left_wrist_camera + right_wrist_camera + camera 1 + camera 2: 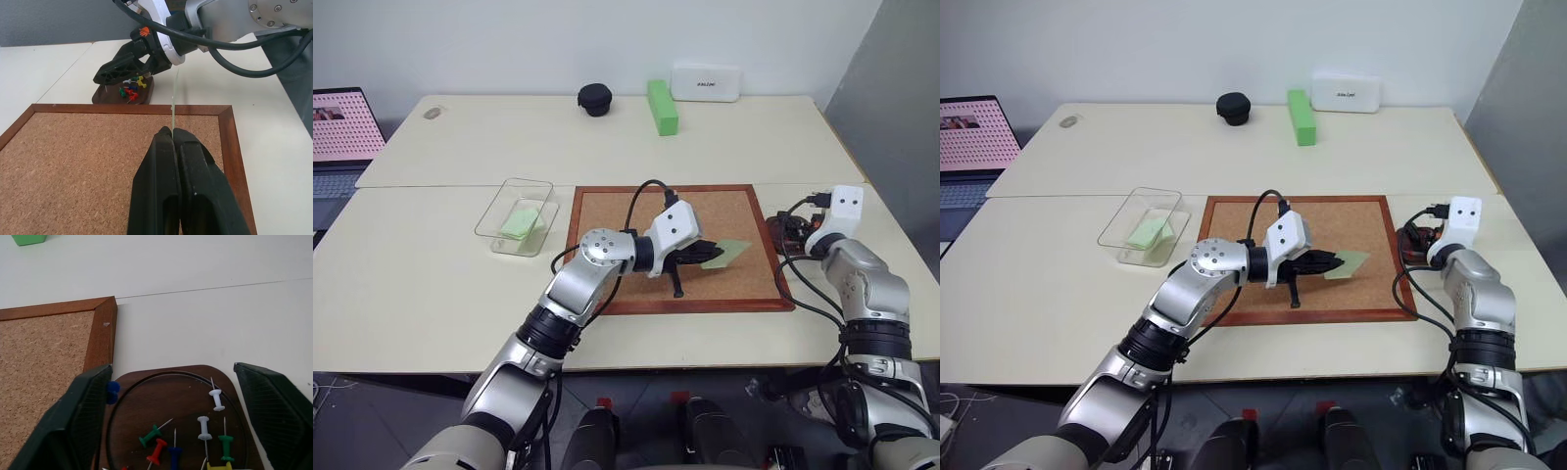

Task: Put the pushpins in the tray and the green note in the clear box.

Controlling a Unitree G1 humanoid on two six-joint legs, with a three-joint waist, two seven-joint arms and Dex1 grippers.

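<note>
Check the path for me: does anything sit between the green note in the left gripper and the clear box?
Nothing visible does. The left gripper pinches the green note above the corkboard; between there and the clear box lie only bare cork, the frame and tabletop. One green slip already lies inside the box.

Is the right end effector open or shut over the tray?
Open: the right end effector shows its two fingers spread wide apart above the tray of pushpins.
</note>
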